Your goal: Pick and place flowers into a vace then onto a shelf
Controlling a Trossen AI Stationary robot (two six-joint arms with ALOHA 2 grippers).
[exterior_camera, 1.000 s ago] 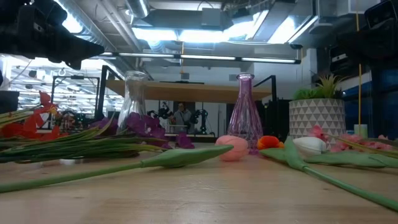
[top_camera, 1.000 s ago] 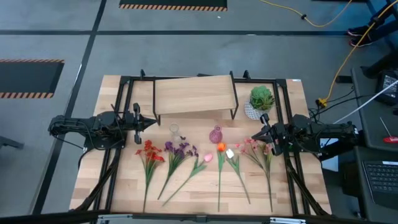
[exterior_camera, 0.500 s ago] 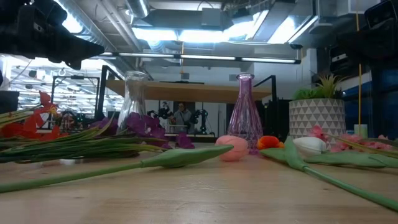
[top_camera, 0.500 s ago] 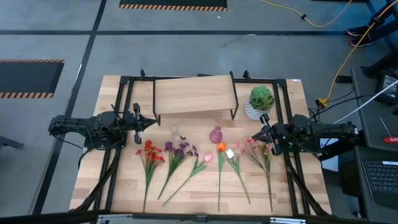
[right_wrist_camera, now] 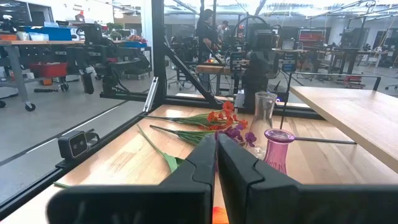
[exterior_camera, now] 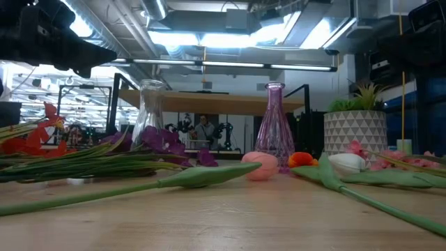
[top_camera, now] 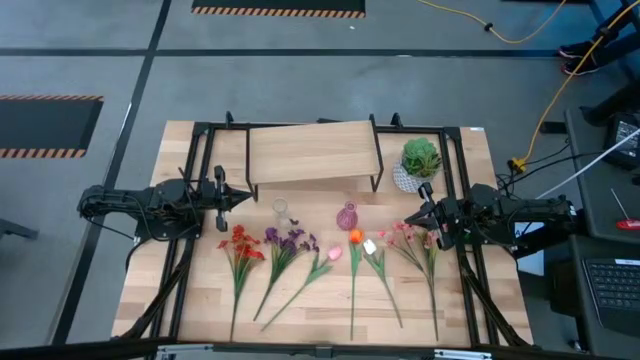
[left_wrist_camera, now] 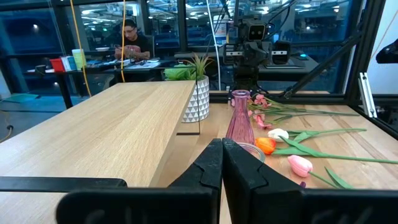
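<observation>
Several flowers lie flat on the table in a row, stems toward the near edge: red, purple, a pink tulip, orange, white and pink blossoms. A clear glass vase and a pink glass vase stand upright just beyond the blossoms. The shelf stands behind them at the far side. My left gripper hovers shut at the table's left, pointing level toward the vases. My right gripper hovers shut at the right, above the pink blossoms.
A round green plant in a white patterned pot stands right of the shelf, close to my right arm. A black metal frame borders the table. Bare wood lies along the near edge past the stem ends.
</observation>
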